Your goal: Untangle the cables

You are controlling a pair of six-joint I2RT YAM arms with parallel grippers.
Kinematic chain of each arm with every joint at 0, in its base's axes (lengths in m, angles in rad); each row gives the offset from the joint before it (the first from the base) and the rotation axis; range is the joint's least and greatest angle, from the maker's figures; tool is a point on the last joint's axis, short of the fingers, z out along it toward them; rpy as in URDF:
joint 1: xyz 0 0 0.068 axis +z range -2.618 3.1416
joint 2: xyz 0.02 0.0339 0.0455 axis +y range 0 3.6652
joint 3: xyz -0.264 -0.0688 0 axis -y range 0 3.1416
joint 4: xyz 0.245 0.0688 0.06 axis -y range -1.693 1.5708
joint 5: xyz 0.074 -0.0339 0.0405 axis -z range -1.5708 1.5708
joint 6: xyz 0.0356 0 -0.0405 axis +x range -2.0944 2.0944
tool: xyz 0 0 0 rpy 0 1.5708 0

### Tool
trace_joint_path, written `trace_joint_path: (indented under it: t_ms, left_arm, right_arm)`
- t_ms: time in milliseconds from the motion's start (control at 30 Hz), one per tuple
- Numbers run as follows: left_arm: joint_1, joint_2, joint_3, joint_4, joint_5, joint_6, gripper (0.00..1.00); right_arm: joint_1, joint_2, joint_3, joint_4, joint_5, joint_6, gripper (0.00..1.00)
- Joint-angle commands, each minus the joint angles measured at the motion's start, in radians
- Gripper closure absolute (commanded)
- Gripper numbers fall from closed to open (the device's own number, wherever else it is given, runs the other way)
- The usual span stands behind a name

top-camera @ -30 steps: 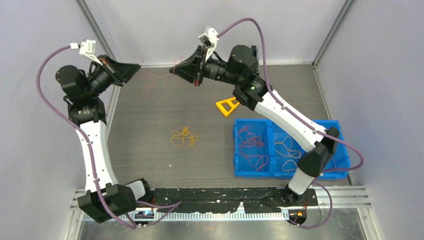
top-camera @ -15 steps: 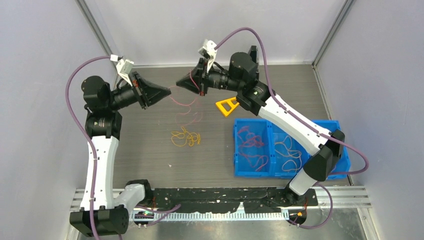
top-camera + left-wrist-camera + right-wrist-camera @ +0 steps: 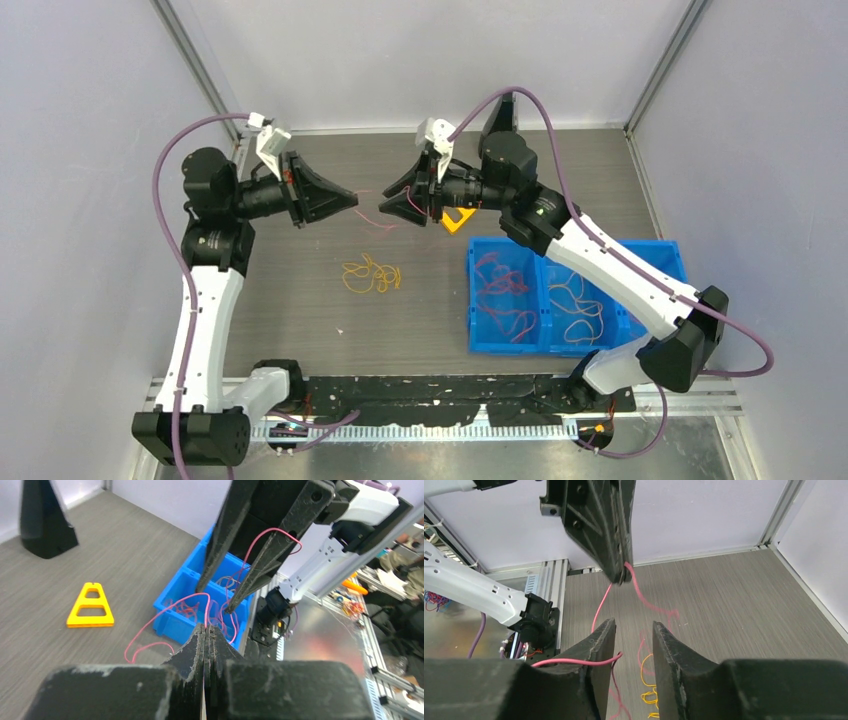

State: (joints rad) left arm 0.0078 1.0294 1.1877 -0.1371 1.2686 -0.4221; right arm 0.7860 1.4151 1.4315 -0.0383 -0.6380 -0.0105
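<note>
left claw (image 3: pixel 205 630): clenched, fingers pressed flat together, pinching the red cable (image 3: pixel 165 611) right at the tips.
right claw (image 3: pixel 634 625): released, jaws standing apart, nothing clamped in the gap.
claw spacing: tips face each other above the table (image 3: pixel 300 310), near but not touching.
red cable vs left claw: leaves the pinch and arcs up toward the right claw. A second run sags down and curls into a loop below the left claw's tips. Cannot tell if that loop touches the table.
red cable vs right claw: one strand lies across the face of one finger (image 3: pixel 596 647) and drops off at its inner edge. In the left wrist view it hooks over the back of a finger. It is draped, not gripped.
yellow cables (image 3: pixel 370 275): loose tangle flat on the table, below both claws and on the base side of them, well apart from either. In the right wrist view they show under the gap between the right claw's fingers.
blue bin (image 3: pixel 505 347): off to the arm side of the right claw, under its forearm. It has side-by-side compartments.
binned cables (image 3: pixel 505 295): thin red loops in the compartment nearest the claws, and paler loops in the next one over.
yellow triangular frame (image 3: pixel 90 607): flat on the table just behind the right claw, partly covered by it in the top view.
</note>
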Motion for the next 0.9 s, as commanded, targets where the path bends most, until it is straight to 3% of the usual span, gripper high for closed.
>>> trace_joint_path:
  t_ms: [0,233,367,500,567,667,700,767,867]
  left_arm:
    - [-0.07,0.011,0.042,-0.057,0.014,0.061,1.0]
    - [-0.164,0.029,0.067,-0.064,0.02,0.065,1.0]
    - [-0.206,0.033,0.06,-0.071,0.024,0.069,1.0]
    - [-0.258,0.041,0.059,-0.072,0.016,0.074,1.0]
    - [-0.289,0.05,0.062,-0.094,-0.002,0.083,0.98]
    - [-0.308,0.066,0.066,-0.134,-0.03,0.093,0.42]
    - [-0.306,0.07,0.072,-0.169,-0.042,0.109,0.29]
    - [-0.303,0.08,0.093,-0.261,-0.072,0.183,0.13]
    - [-0.29,0.083,0.09,-0.298,-0.114,0.243,0.03]
  right_arm:
    - [0.005,-0.004,0.054,0.028,0.004,-0.025,0.57]
    - [0.018,0.017,0.09,-0.085,-0.003,-0.122,0.56]
    - [0.017,-0.016,0.076,-0.169,0.01,-0.198,0.7]
    - [0.014,-0.078,0.052,-0.278,0.052,-0.278,0.93]
    - [0.003,-0.115,0.045,-0.329,0.078,-0.291,0.94]
    - [-0.034,-0.204,0.015,-0.411,0.137,-0.296,0.95]
    - [-0.042,-0.249,0.005,-0.469,0.158,-0.3,0.95]
    - [-0.067,-0.325,-0.035,-0.553,0.224,-0.322,0.95]
    - [-0.118,-0.444,-0.124,-0.638,0.363,-0.33,0.95]
